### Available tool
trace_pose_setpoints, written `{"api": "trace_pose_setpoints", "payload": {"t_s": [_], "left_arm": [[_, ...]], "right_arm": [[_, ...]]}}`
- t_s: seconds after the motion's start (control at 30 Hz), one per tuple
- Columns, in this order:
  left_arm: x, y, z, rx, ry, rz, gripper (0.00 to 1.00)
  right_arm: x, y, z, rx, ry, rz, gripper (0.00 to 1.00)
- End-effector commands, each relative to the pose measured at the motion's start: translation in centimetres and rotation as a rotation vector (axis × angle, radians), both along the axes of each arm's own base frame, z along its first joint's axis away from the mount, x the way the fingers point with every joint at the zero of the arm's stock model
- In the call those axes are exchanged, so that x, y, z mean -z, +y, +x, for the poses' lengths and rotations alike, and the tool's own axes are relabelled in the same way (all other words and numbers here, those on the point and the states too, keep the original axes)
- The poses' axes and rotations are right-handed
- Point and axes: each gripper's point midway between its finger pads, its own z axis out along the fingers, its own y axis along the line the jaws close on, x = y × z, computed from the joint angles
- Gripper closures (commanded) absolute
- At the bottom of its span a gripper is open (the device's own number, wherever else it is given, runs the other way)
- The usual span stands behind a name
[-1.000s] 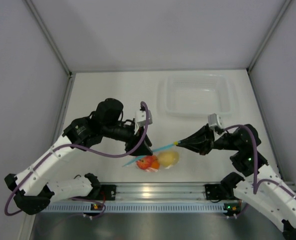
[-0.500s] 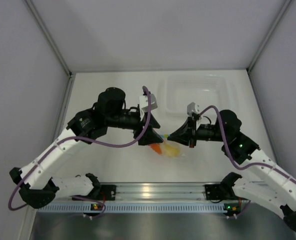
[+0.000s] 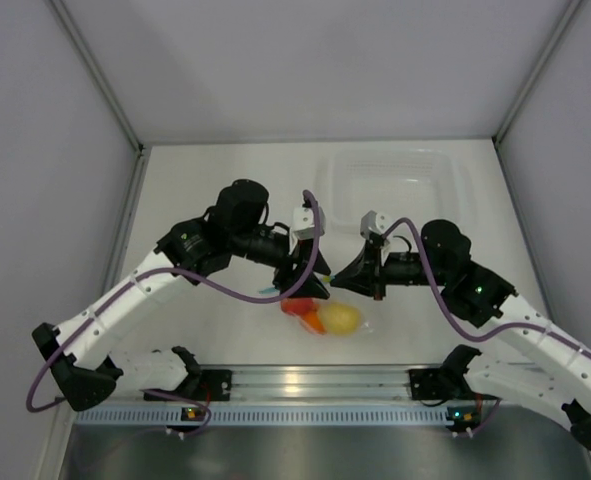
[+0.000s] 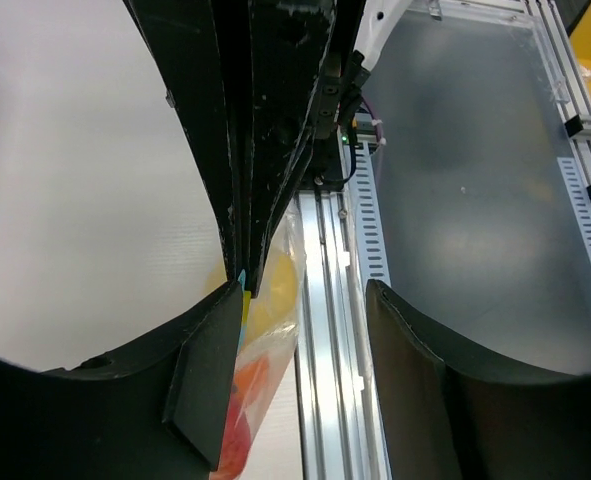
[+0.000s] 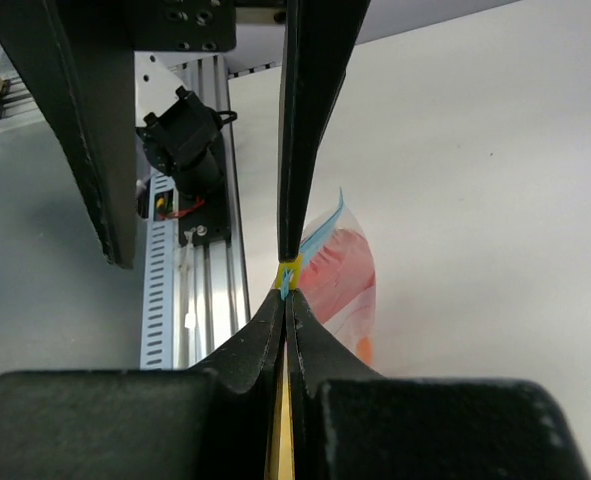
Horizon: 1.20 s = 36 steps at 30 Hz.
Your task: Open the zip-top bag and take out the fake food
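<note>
The zip-top bag [image 3: 320,312] hangs low over the table's near middle. It holds the fake food: a red fruit [image 3: 295,305], an orange one [image 3: 313,322] and a yellow one [image 3: 342,318]. My right gripper [image 3: 341,283] is shut on the bag's light blue zip strip [image 5: 288,278] at its yellow end. My left gripper [image 3: 312,287] is right beside it, tip to tip. In the left wrist view the left gripper [image 4: 305,300] is open wide, with the bag [image 4: 270,340] lying against its left finger [image 4: 205,380]. The bag also shows in the right wrist view [image 5: 340,270].
A clear rigid tray [image 3: 395,190] stands at the back right. A metal rail [image 3: 305,382] runs along the near edge just in front of the bag. Grey walls close the left, right and back.
The right gripper has moved left to meet the left gripper, so the zip strip is no longer stretched between them. The bag has barely shifted and now hangs under the two tips.
</note>
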Motion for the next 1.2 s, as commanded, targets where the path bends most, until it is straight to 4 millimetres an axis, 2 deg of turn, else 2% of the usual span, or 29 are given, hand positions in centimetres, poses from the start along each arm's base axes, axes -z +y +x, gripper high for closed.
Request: {"api": "trace_pose_setpoints", "payload": {"t_s": [0.0,0.1,0.2,0.33,0.5,0.8,1.03,1.17], "left_arm": [[-0.4,-0.2,-0.4,0.068,-0.066,-0.055,0.42],[-0.3,-0.4,-0.4,0.083,-0.063,-0.055,0.49],[-0.5,-0.6,0.2,0.062,-0.076,-0.053,0.51],[-0.7,-0.6,1.2,0.004,-0.100,-0.040,0.51],[0.3,-0.8,1.7,-0.014,-0.091,-0.016,0.51],[0.2,-1.0,0.6,0.053,-0.051,-0.032,0.53],[0.2,-1.2,0.4,0.071,-0.035,-0.034,0.80],[0.2,-1.1,0.4,0.070,-0.040,-0.034,0.82]], "right_arm": [[-3.5,0.0,-0.5,-0.019,-0.088,0.053,1.00],[-3.7,-0.1,-0.3,-0.016,-0.121,0.046,1.00],[-3.7,0.0,-0.4,-0.030,-0.131,0.044,1.00],[-3.6,0.0,-0.7,-0.049,-0.145,0.043,1.00],[-4.0,-0.3,-1.0,-0.050,-0.159,0.062,1.00],[-4.1,-0.4,-1.2,-0.056,-0.166,0.072,1.00],[-4.0,-0.3,-1.2,-0.057,-0.164,0.073,1.00],[-4.2,-0.4,-1.2,-0.052,-0.168,0.078,1.00]]}}
